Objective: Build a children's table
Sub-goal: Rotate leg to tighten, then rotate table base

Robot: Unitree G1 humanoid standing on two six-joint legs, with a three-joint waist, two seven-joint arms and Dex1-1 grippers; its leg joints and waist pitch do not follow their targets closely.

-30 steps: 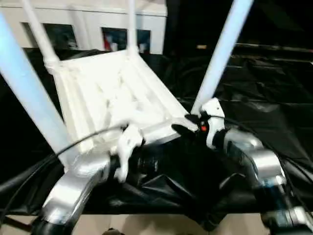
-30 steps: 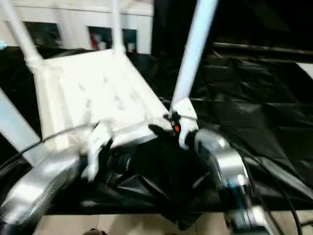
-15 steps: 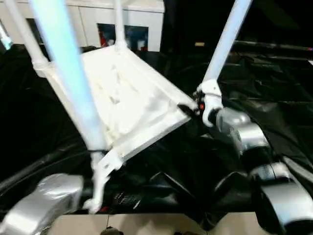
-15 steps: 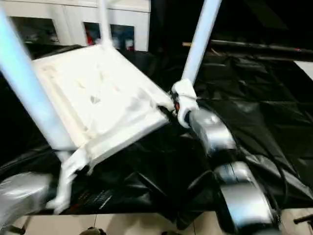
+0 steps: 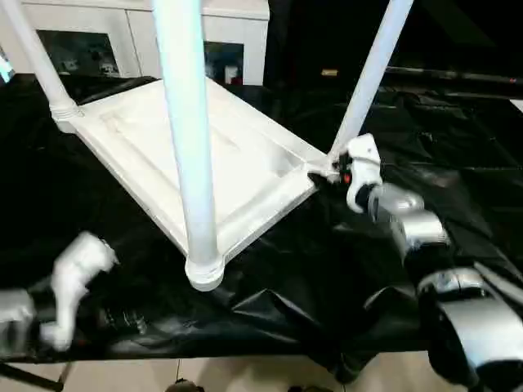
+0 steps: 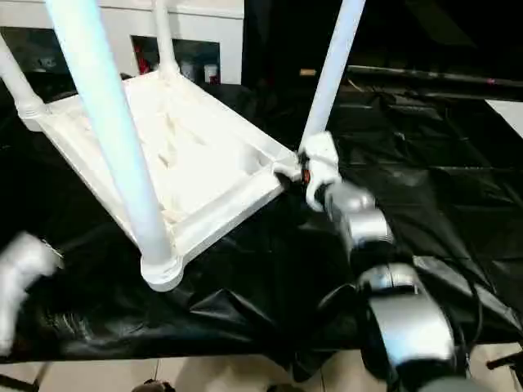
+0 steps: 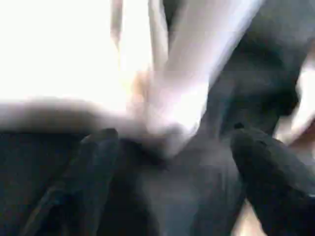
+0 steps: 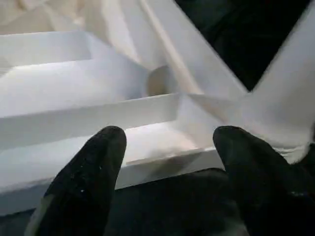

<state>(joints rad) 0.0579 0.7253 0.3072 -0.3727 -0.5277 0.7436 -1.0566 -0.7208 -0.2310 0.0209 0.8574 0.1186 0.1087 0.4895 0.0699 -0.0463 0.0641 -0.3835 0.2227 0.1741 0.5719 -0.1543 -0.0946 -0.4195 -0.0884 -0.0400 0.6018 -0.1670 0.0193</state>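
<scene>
Tabletop (image 5: 204,155) upside down, legs (image 5: 186,139) socketed, swivelling on the sheeting; right gripper (image 8: 170,162) spread at its corner, left gripper (image 7: 167,162) spread, empty.

Left wrist view badly blurred with white glare; head views bright, slightly smeared.

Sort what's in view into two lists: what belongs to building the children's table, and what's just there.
Belongs to the job:
- white tabletop, lying underside up
- legs standing in its corner sockets: near leg, leg by the right gripper, far-left leg, far leg
- right gripper, at the tabletop's corner
- left gripper

Just there:
- black sheeting
- white cabinet behind
</scene>
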